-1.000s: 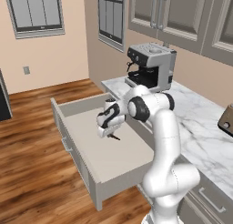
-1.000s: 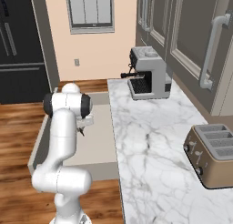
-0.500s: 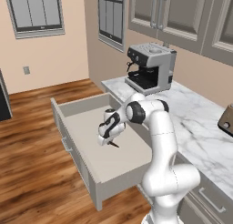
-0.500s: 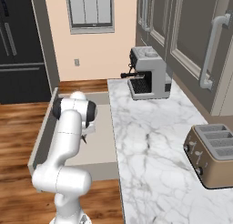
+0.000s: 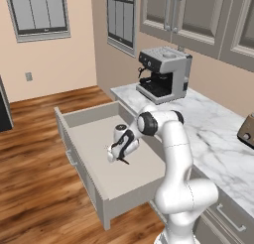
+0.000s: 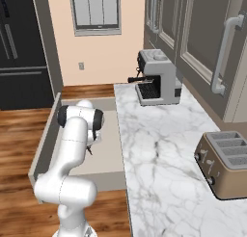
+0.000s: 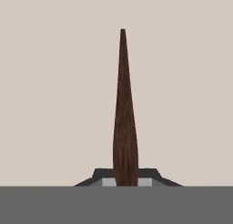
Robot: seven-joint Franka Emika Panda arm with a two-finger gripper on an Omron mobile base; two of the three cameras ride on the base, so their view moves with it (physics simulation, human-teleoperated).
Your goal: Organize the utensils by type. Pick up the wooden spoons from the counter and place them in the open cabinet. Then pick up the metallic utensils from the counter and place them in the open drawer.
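Note:
My gripper [image 5: 115,155] hangs low inside the open drawer [image 5: 79,139], just above its bare beige floor. It is shut on a thin metallic utensil [image 7: 124,104] with a dark tapered handle. The handle points away from the hand over the drawer floor, and a short dark end [image 5: 123,161] sticks out below the fingers. In the right base view the white arm covers the hand, and the utensil's dark end [image 6: 89,151] peeks out over the drawer [image 6: 108,156]. The white marble counter [image 6: 159,149] lies to the right. The wooden spoons are out of view.
A silver coffee machine [image 5: 163,74] stands at the back of the counter and a toaster [image 6: 226,161] at its near right. Wall cabinets [image 6: 207,43] with silver bar handles hang above. The drawer's walls [image 6: 44,139] ring the hand; wood floor lies to the left.
The arm has lowered the gripper, with the utensil in it, deeper into the drawer toward its floor.

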